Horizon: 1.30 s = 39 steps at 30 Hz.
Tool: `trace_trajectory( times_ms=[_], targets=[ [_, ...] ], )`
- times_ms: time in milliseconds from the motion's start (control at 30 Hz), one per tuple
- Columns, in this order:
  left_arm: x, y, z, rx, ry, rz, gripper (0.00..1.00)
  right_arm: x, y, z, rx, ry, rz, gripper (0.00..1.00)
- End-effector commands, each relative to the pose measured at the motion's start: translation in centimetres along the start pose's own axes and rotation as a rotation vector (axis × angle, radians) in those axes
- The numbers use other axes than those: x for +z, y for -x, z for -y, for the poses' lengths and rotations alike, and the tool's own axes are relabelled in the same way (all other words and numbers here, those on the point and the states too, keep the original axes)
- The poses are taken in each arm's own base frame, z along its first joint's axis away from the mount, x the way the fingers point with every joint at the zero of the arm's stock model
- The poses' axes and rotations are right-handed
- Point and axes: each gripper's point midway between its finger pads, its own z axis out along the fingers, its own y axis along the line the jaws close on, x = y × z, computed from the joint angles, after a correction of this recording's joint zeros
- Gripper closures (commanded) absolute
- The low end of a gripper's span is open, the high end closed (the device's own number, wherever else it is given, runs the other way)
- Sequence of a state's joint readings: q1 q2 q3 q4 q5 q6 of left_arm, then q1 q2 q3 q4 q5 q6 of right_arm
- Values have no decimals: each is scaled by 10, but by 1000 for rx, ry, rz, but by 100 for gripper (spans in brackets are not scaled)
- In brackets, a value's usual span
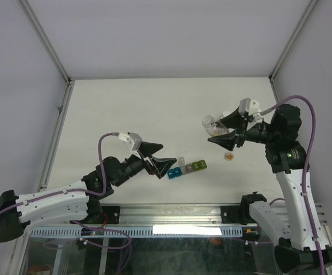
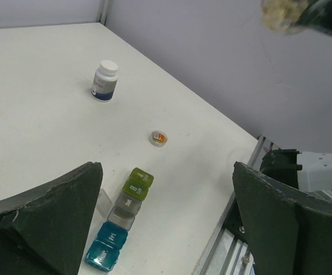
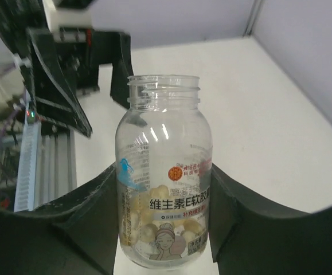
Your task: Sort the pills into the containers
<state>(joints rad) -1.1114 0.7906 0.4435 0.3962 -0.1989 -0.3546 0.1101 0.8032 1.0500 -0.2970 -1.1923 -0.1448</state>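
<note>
- Gripping clear uncapped plastic pill bottle in right gripper, held off the table; I risk overpouring.
- Left gripper wide open, empty, just beside translucent multicoloured six-cube container strip on table; may nudge it.

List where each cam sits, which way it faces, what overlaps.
Top external: above, behind the bases, looking down on the table; left arm and right arm show.
Left wrist: faces over the containers toward the right arm; open left jaws frame it.
Right wrist: faces the left arm; right jaws grip the open bottle.
Shared: top and left wrist both show containers, small cap.
</note>
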Motion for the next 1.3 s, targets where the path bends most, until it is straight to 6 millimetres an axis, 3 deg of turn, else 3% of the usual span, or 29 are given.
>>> trace_trajectory(
  times_ms=[0, 233, 367, 500, 867, 1267],
  targets=[
    [2, 6, -4, 26, -4, 75, 1, -12, -113, 1, -30, 68, -308, 83],
    [8, -8, -30, 124, 102, 42, 1, -18, -183, -20, -72, 254, -462, 83],
    [1, -21, -47, 139, 159, 24, 1, -10, -224, -7, -132, 229, -572, 83],
    [-6, -34, -64, 149, 226, 4, 1, 4, -250, -2, -148, 265, -650, 83],
    [-17, -48, -106, 127, 352, -18, 1, 27, -279, 9, -130, 308, -791, 84],
    [-18, -57, -127, 26, 352, -28, 1, 27, -298, 6, -165, 327, -905, 85]
  ],
)
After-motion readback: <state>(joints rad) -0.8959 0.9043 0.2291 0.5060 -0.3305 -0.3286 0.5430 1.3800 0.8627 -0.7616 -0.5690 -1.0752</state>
